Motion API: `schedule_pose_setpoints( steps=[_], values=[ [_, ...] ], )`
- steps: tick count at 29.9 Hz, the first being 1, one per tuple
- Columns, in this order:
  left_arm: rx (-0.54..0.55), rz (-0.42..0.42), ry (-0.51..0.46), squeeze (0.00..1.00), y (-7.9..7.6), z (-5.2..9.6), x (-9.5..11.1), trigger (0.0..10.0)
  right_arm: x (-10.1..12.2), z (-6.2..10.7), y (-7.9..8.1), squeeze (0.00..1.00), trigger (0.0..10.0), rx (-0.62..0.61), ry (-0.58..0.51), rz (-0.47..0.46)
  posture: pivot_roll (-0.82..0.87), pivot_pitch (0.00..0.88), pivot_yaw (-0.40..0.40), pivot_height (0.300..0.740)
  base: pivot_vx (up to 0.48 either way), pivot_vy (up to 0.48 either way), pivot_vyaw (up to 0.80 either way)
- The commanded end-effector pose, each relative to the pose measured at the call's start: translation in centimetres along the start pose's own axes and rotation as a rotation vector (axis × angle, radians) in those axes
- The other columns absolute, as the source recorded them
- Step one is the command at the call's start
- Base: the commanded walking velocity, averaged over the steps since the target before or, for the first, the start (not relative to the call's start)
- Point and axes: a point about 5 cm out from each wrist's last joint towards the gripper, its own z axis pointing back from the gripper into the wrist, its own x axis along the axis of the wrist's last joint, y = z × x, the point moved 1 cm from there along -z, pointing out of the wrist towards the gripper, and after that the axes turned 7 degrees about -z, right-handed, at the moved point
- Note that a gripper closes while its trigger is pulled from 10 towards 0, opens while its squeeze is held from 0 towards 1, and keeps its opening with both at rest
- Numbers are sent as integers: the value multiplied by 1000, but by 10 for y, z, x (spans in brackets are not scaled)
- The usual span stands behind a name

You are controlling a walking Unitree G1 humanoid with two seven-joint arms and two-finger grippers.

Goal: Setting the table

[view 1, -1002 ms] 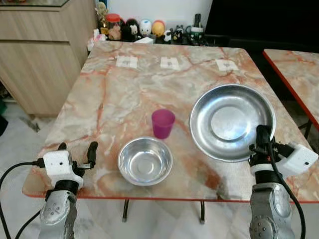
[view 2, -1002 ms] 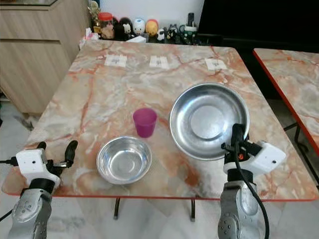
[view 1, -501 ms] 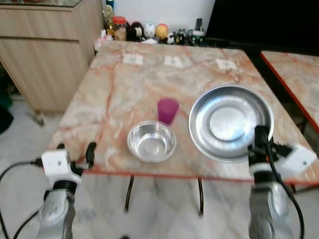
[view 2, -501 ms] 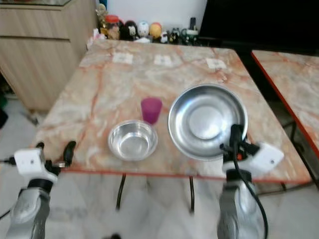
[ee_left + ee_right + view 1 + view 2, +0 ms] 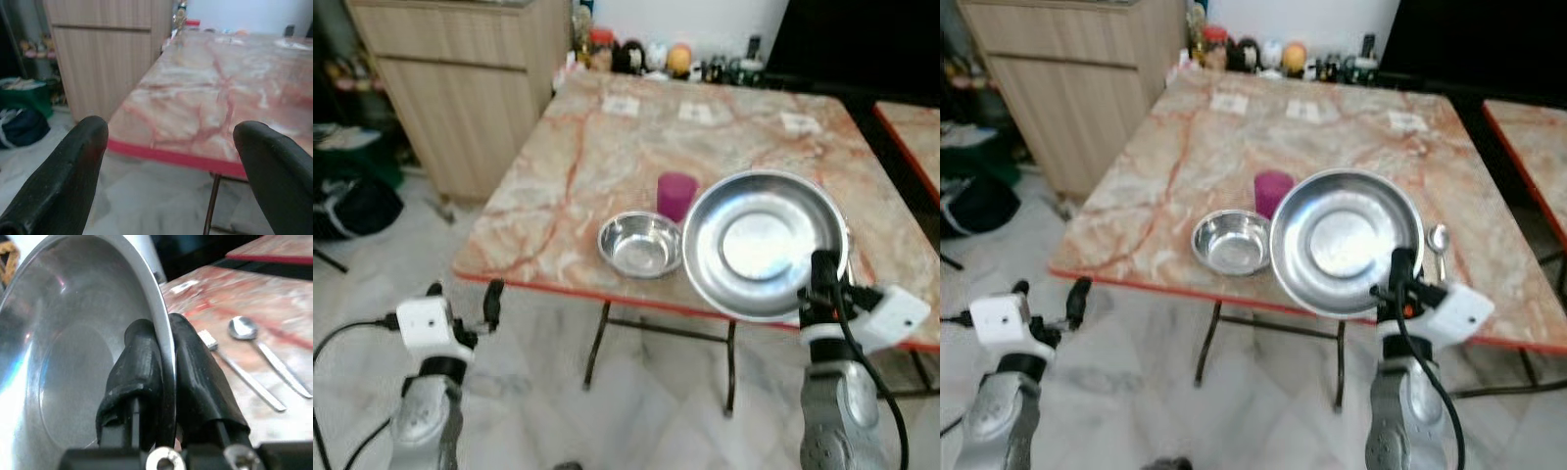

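My right gripper (image 5: 822, 269) is shut on the near rim of a large steel plate (image 5: 759, 240), holding it tilted over the table's front edge. In the right wrist view the fingers (image 5: 195, 377) pinch the plate rim (image 5: 73, 308). On the marble table (image 5: 607, 147) stand a small steel bowl (image 5: 640, 244) and a purple cup (image 5: 675, 194), just left of the plate. A spoon (image 5: 1439, 240) and a second utensil (image 5: 239, 377) lie on the table right of the plate. My left gripper (image 5: 465, 296) is open and empty over the floor, short of the table's red edge (image 5: 195, 159).
A wooden cabinet (image 5: 460, 88) stands left of the table, with a dark bag (image 5: 352, 206) on the floor beside it. Figurines (image 5: 651, 57) line the table's far edge. A second table (image 5: 913, 127) is at the right. White marble floor (image 5: 607, 411) lies in front of me.
The whole view has pulled back from the table, so more floor shows. The plate has stayed in my right gripper and moved back with me, uncovering the spoon.
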Motion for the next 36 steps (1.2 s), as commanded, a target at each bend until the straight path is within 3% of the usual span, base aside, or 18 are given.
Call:
schedule_pose_setpoints(
  steps=[1,13,23,26,28,31,34,36],
  values=[
    [-1,1,12,0,0,1,-2,10000,-2,1,6,0,10000,8,-7,-20,105,81,-75,740,0,0,0],
    [0,1,27,0,1,5,-6,10000,-4,7,-1,0,10000,-13,4,-11,104,84,-75,740,-20,0,0],
    [-4,-2,27,0,0,4,-6,10000,-6,11,-5,0,10000,-29,15,-1,104,83,-76,740,-271,0,0],
    [0,-13,43,0,1,6,-9,10000,-9,25,-28,0,10000,-167,21,41,107,82,-79,740,0,0,0],
    [0,-14,44,0,1,6,-9,10000,-9,27,-31,0,10000,-187,19,47,107,82,-79,740,0,0,0],
    [2,-16,55,0,2,8,-12,10000,-11,40,-49,0,10000,-276,32,65,105,84,-80,740,0,0,0],
    [1,-20,70,0,2,10,-16,10000,-15,54,-74,0,10000,-377,59,88,105,84,-80,740,0,0,0],
    [1,-20,72,0,3,10,-17,10000,-19,58,-85,0,10000,-433,73,60,105,84,-80,740,0,0,0]
  ],
)
